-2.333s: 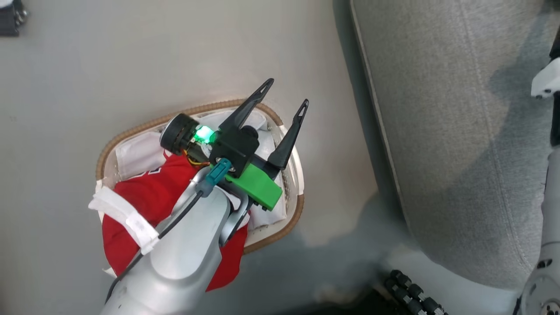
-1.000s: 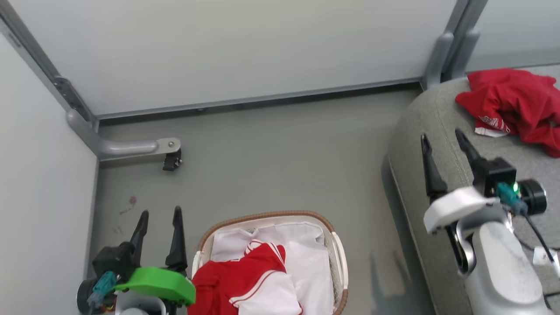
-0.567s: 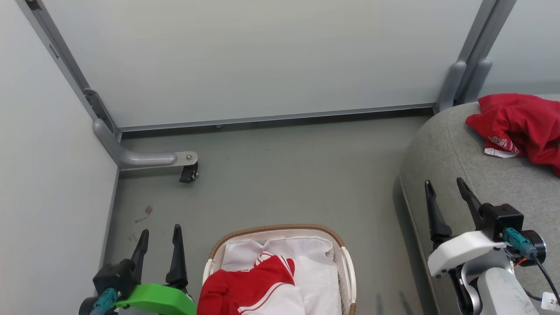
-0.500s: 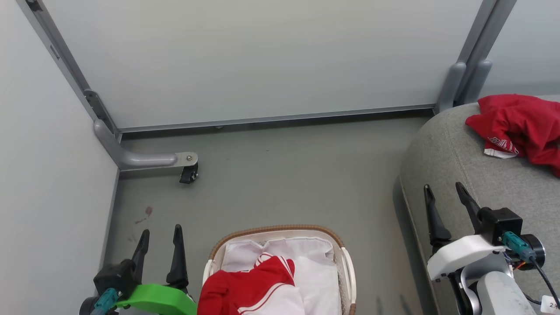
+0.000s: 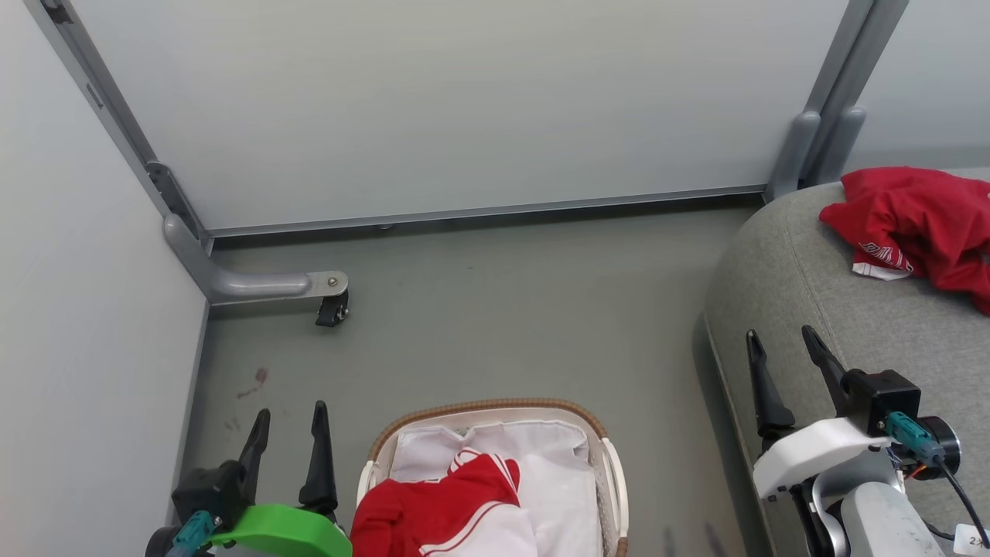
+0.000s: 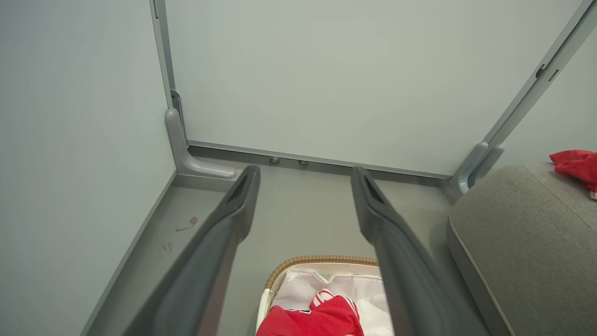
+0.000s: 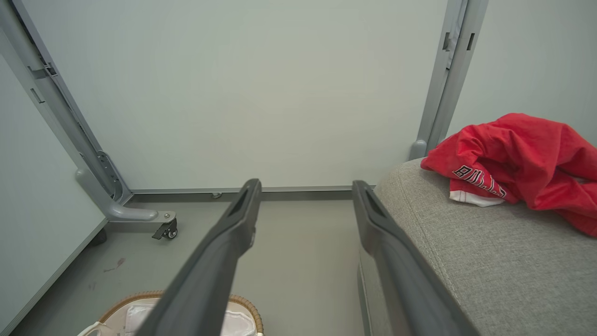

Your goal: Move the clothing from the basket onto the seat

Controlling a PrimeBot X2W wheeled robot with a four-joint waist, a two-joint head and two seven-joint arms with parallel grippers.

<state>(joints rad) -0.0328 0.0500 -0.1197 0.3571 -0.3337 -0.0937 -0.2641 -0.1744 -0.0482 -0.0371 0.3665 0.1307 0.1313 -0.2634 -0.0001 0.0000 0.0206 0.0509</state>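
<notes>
My left gripper (image 5: 291,411) has its fingers spread as wide as they go and holds nothing, just to the left of the basket (image 5: 487,404) above the floor (image 5: 503,309); my right gripper (image 5: 777,333) is spread equally wide, also empty, at the edge of the seat (image 5: 843,302) that faces the basket. The red garment with white stripes (image 5: 441,507) lies in the basket on the white liner (image 5: 561,480), and the other red garment (image 5: 920,216) lies crumpled far back on the seat, well apart from both grippers. Beyond the left gripper a black caster (image 5: 331,311) stands on the floor.
</notes>
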